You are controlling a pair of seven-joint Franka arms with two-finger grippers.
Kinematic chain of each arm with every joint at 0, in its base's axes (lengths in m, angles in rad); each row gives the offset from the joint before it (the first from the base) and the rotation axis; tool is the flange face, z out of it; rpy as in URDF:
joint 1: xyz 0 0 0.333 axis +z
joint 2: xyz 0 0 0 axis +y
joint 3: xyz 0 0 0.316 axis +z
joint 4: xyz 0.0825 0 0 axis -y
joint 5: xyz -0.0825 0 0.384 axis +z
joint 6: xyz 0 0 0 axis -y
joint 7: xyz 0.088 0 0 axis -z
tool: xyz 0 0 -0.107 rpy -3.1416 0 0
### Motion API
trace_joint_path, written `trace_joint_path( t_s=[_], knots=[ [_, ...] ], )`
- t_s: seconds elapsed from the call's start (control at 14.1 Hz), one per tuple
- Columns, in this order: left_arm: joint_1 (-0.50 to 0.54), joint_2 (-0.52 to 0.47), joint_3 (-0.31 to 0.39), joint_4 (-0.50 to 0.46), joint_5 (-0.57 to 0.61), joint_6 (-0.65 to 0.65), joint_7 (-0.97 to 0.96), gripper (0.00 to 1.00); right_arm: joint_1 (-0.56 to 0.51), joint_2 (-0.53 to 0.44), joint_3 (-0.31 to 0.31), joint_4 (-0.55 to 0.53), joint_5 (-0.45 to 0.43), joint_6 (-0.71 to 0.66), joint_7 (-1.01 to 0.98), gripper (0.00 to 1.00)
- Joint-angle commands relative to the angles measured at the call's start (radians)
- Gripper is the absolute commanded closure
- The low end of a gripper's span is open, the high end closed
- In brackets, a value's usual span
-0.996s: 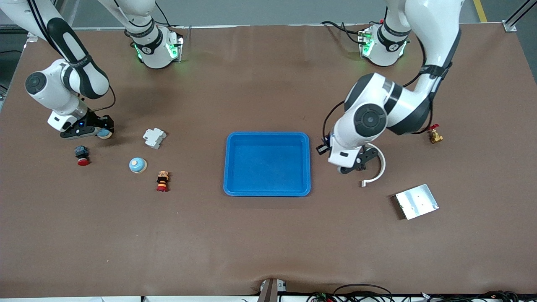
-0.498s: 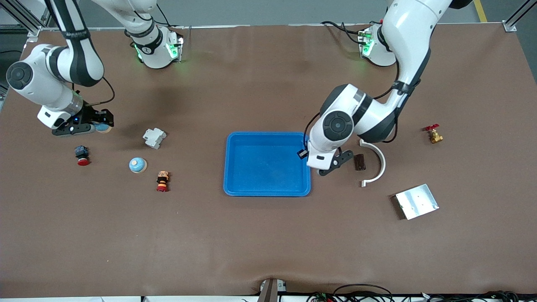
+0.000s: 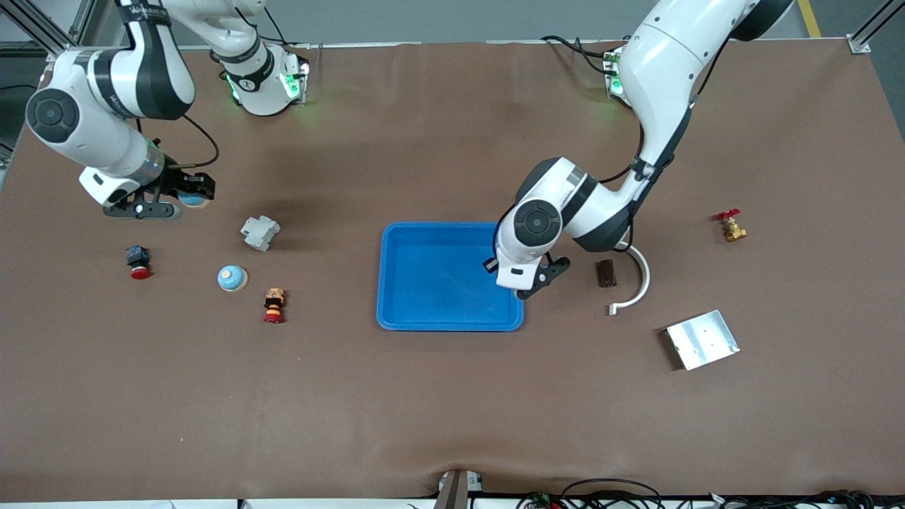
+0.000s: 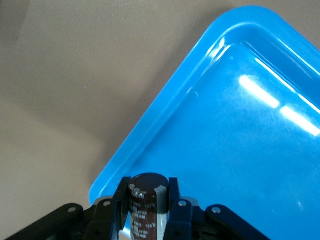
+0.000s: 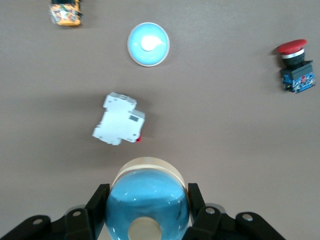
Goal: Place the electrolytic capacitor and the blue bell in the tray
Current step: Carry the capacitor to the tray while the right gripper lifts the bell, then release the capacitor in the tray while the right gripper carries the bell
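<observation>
My left gripper (image 4: 148, 212) is clamped on the electrolytic capacitor (image 4: 148, 200), dark cylinder upright between the fingers, up over the tray (image 3: 431, 311) edge at the left arm's end. My right gripper (image 5: 148, 212) is closed around a blue bell (image 5: 148, 202), up over bare table at the right arm's end, above the white breaker (image 5: 119, 125). I see a 2nd blue bell (image 3: 232, 278) sitting on the table near the breaker (image 3: 259, 232), between a red button (image 3: 138, 261) and a stacked red-orange part (image 3: 273, 305). A dark block (image 3: 605, 273) lies beside the white curved bracket (image 3: 634, 283).
</observation>
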Motion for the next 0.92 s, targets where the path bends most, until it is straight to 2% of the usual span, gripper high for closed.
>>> trace_joint_path(
  t_s=[0.0,0.14,0.36,0.64,0.85],
  knots=[
    [-0.027,0.043,0.007,0.034,0.060,0.028,-0.077,0.98,0.079,-0.010,-0.005,0.025,0.007,-0.032,0.137,1.00],
    [-0.033,0.055,0.009,0.034,0.061,0.031,-0.080,0.98,0.145,-0.015,-0.005,0.035,0.028,-0.027,0.226,1.00],
    [-0.042,0.072,0.009,0.034,0.060,0.060,-0.083,0.97,0.229,-0.008,-0.006,0.065,0.117,-0.015,0.336,1.00],
    [-0.056,0.084,0.009,0.034,0.061,0.083,-0.117,0.97,0.327,0.007,-0.006,0.084,0.120,0.045,0.491,1.00],
    [-0.062,0.087,0.009,0.034,0.069,0.088,-0.118,0.93,0.409,0.043,-0.008,0.099,0.119,0.097,0.612,1.00]
  ],
)
